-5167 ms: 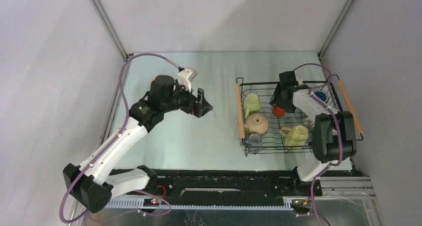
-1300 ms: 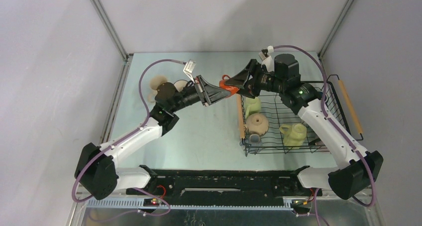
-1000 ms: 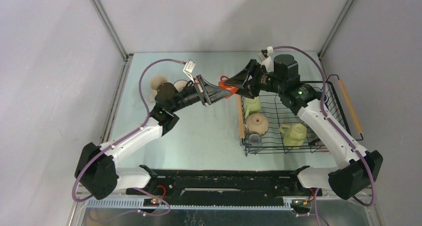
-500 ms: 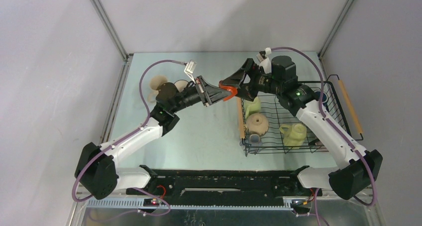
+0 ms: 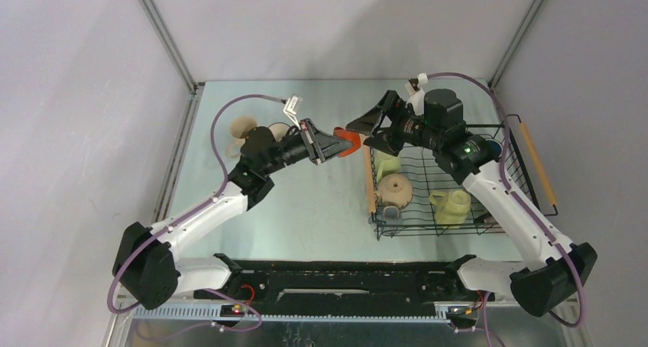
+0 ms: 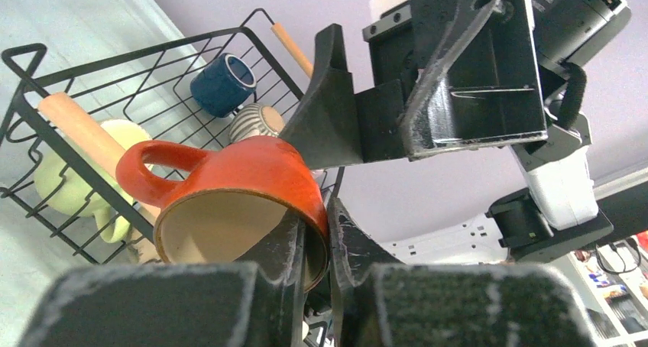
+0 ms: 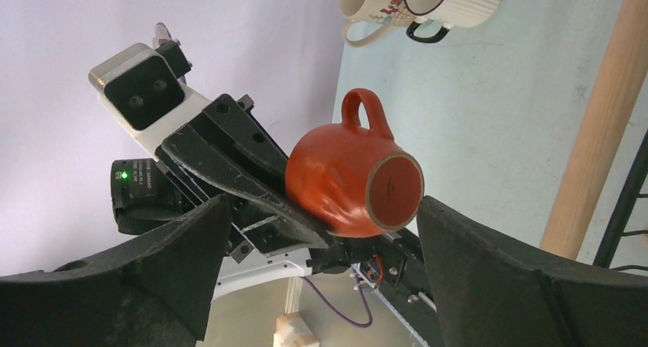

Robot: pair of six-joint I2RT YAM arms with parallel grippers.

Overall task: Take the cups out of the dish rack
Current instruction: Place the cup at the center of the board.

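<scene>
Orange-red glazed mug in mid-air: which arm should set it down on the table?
Left. The left gripper is shut on the orange-red glazed mug at its rim; the right gripper stands open, clear of it. The unloaded cups also stand on that side.

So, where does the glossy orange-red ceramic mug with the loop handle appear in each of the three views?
Top external: the orange-red mug is at the centre, just left of the black wire dish rack.
Left wrist: the mug is lower centre-left, its open rim toward the camera.
Right wrist: the mug is at the centre, its base toward the camera.
Shared landmark: the rack's light wooden rod handle.
</scene>
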